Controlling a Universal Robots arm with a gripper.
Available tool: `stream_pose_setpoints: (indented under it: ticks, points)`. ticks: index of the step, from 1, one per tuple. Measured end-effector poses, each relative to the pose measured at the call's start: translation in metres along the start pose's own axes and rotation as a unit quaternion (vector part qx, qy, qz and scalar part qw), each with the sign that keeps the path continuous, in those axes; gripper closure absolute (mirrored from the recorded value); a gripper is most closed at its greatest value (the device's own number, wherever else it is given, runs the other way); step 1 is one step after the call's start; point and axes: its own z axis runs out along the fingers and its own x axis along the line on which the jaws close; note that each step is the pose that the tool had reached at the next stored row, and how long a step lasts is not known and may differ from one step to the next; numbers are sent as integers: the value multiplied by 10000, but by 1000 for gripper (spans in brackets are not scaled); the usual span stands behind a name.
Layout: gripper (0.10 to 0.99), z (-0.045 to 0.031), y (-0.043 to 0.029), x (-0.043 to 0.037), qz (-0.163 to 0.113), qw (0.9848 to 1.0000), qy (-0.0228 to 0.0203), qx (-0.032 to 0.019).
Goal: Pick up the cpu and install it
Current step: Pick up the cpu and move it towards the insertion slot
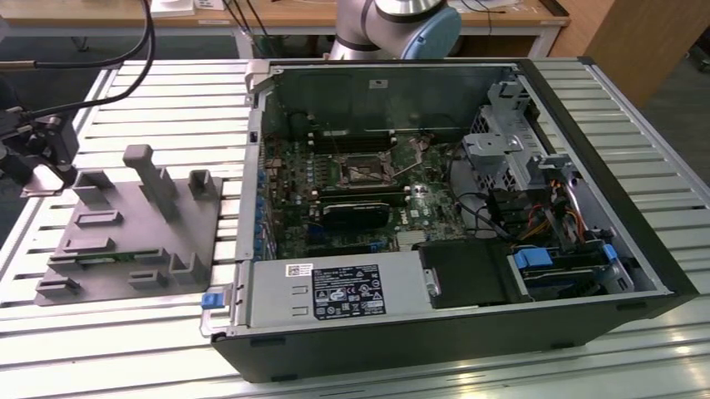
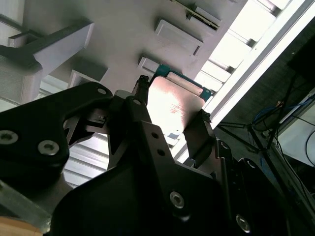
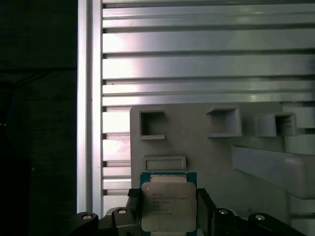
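Note:
The cpu (image 3: 166, 202), a small square chip with a shiny metal top and a green edge, sits between my gripper's (image 3: 167, 212) two black fingers (image 3: 133, 206), which are shut on its opposite sides. The second wrist view shows the same grip, the cpu (image 2: 173, 104) clamped in the gripper (image 2: 172, 115) above the grey plastic tray (image 2: 123, 34). In the exterior view the gripper (image 1: 40, 170) hangs at the left end of the grey tray (image 1: 128, 229), far from the black socket frame (image 1: 367, 172) on the motherboard inside the open computer case (image 1: 444, 332).
The tray (image 3: 197, 140) carries several raised holders and empty pockets, plus a tall post (image 1: 150, 179). A narrow green memory stick (image 1: 100, 258) lies in it. Everything rests on a slatted metal table (image 1: 166, 91). Case walls, cables and drive cages surround the motherboard.

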Motion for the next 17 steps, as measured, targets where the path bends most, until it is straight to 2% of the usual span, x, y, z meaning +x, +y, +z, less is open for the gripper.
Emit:
stream_pose_setpoints:
  ticks: [17]
  points:
    - [545,-113,9,1,0,10000,1,-12]
